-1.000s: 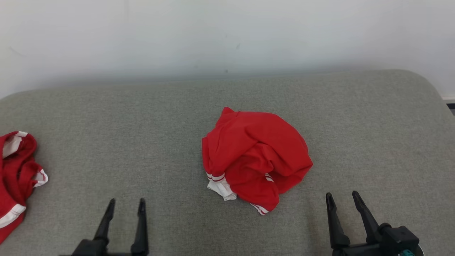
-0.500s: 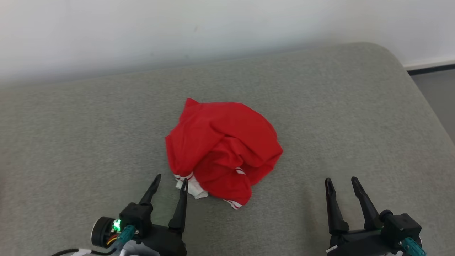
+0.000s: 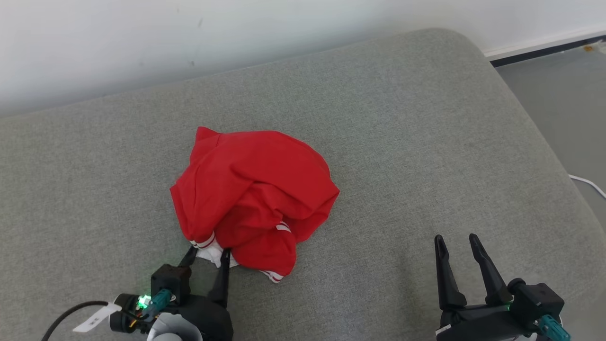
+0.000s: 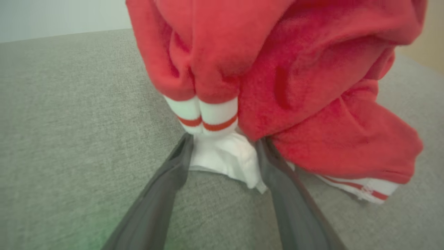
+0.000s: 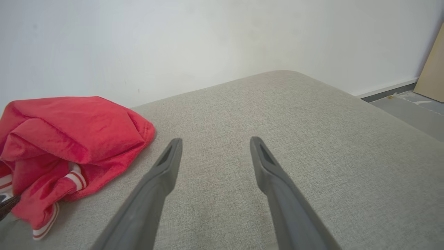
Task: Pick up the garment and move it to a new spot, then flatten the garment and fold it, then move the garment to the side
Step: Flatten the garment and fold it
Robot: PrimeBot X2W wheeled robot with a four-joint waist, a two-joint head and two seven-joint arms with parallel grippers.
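Note:
The garment (image 3: 255, 189), red with white striped cuffs, lies crumpled in a heap on the grey cushion (image 3: 426, 142). My left gripper (image 3: 209, 253) is at its near edge, open, with a white cuff lying between the two fingers. In the left wrist view the white cuff (image 4: 225, 156) fills the gap of the left gripper (image 4: 224, 139), and the garment (image 4: 295, 86) bulges above it. My right gripper (image 3: 456, 239) stands open over bare cushion to the garment's right. The right wrist view has the right gripper (image 5: 215, 140) open and the garment (image 5: 69, 132) at the left.
The cushion's rounded right edge (image 3: 535, 132) drops to a grey floor (image 3: 558, 85), where a white cable (image 3: 587, 184) lies. A pale wall (image 3: 236, 38) runs behind the cushion. A tan board (image 5: 433, 69) leans at the far right.
The head camera has swung right, so the whole picture has shifted left. My left gripper has reached forward to the garment's white cuff, which now lies between its fingers. The right gripper has moved too, still open.

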